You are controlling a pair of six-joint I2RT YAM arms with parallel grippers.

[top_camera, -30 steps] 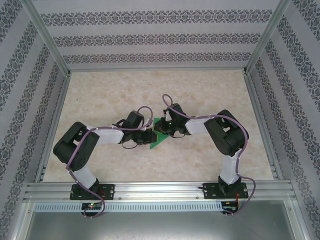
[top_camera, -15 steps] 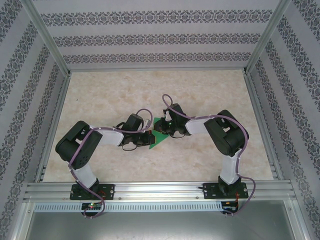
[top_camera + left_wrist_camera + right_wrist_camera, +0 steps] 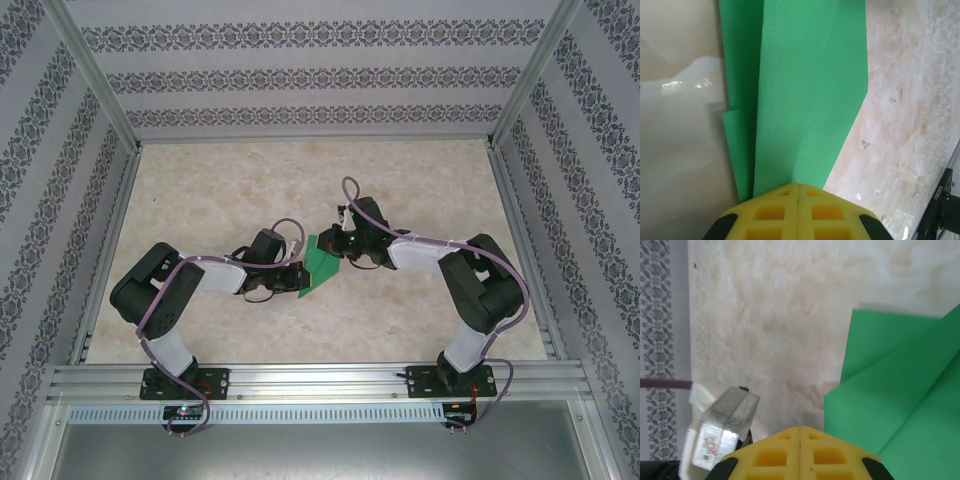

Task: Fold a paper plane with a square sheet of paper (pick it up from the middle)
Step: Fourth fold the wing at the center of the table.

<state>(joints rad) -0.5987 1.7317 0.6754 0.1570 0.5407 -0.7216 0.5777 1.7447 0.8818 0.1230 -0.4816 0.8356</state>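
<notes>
The square sheet of paper lies partly folded at the table's centre, bright green, with overlapping layers and a raised flap. My left gripper meets its lower left edge. In the left wrist view the yellow fingertips are pressed together, and the green sheet runs out from the left gripper with a faint crease. My right gripper sits just off the sheet's upper right side. Seen from the right wrist, the right gripper is shut on nothing, with the sheet close beside it.
The marbled tabletop is bounded by aluminium rails in front and patterned walls at the sides and back. A silvery metal block sits left of the right fingertips.
The right arm has swung back to the right, taking its gripper off the sheet with its jaws closed. The left gripper has stayed at the sheet's edge. One flap now stands up.
</notes>
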